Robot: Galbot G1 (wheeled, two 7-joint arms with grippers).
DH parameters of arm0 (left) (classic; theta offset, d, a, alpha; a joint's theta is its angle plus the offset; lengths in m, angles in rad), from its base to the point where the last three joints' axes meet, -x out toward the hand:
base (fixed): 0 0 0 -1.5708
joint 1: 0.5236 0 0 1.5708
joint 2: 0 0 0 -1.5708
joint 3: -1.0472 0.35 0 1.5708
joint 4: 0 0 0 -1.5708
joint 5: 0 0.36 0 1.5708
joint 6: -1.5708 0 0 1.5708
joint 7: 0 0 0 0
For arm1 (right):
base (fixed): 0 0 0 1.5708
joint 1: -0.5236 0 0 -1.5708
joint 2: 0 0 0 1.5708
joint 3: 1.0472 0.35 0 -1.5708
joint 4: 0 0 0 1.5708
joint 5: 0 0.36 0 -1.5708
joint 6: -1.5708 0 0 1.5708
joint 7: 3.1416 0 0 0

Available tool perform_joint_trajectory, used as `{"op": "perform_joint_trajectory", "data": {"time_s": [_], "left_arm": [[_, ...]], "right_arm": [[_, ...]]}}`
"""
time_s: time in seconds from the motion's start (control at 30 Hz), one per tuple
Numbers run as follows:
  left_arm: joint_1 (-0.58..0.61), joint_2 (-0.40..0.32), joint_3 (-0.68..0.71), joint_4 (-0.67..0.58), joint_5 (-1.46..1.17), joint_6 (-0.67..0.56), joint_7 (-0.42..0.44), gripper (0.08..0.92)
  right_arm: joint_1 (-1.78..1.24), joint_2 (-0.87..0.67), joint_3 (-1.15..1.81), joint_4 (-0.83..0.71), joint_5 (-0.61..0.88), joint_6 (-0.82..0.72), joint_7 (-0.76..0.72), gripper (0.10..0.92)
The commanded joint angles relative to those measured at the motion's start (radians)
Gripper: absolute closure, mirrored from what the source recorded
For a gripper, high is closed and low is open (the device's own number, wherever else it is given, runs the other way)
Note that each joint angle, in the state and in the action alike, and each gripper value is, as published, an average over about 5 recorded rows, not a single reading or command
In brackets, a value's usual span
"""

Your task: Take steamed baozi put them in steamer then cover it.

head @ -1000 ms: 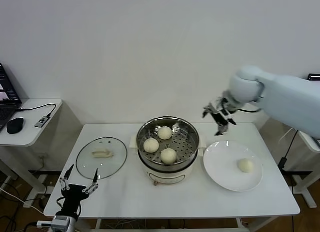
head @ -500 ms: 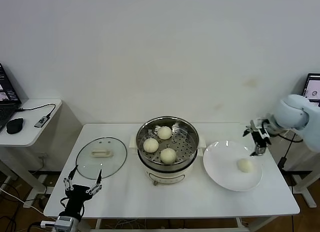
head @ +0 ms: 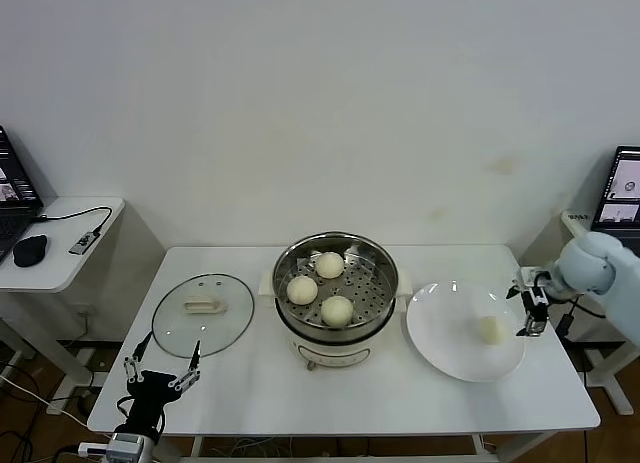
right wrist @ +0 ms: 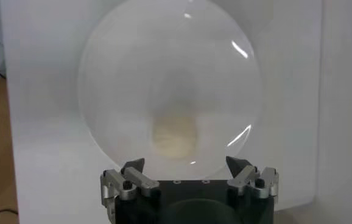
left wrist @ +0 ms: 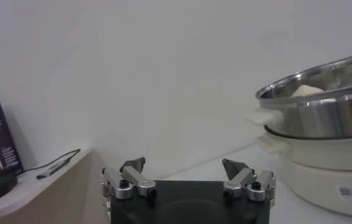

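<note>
- We see three buns [head: 321,284] inside the steamer [head: 336,293], the fourth bun [head: 489,329] on the plate [head: 450,343]
- Our right end effector [head: 530,303] hangs beside the plate, spread wide, empty
- Our left end effector [head: 160,366] sits near the lid [head: 203,314] at the tabletop [head: 260,393] edge, spread wide, empty

Steamer [head: 336,283] uncovered; cover [head: 203,314] lies aside.

White table [head: 340,398] bears a white plate [head: 440,348]; side desk [head: 60,253] holds mouse [head: 30,250], laptop [head: 12,198].
</note>
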Motion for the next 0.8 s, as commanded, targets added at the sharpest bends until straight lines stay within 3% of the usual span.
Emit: {"op": "perform_joint_trajectory", "data": {"time_s": [0.03,0.47,0.8], "left_arm": [[-0.001,0.001,-0.002,0.003,-0.001,0.001,0.001,0.177],[-0.005,-0.002,-0.005,0.018,-0.004,-0.002,0.0,0.177],[-0.008,-0.005,-0.003,0.023,-0.004,-0.003,-0.001,0.177]], "right_arm": [[-0.11,0.111,0.094,-0.142,-0.06,0.034,0.018,0.203],[-0.113,0.186,0.095,-0.206,-0.097,0.031,0.032,0.206],[-0.113,0.19,0.103,-0.211,-0.121,0.02,0.034,0.316]]}}
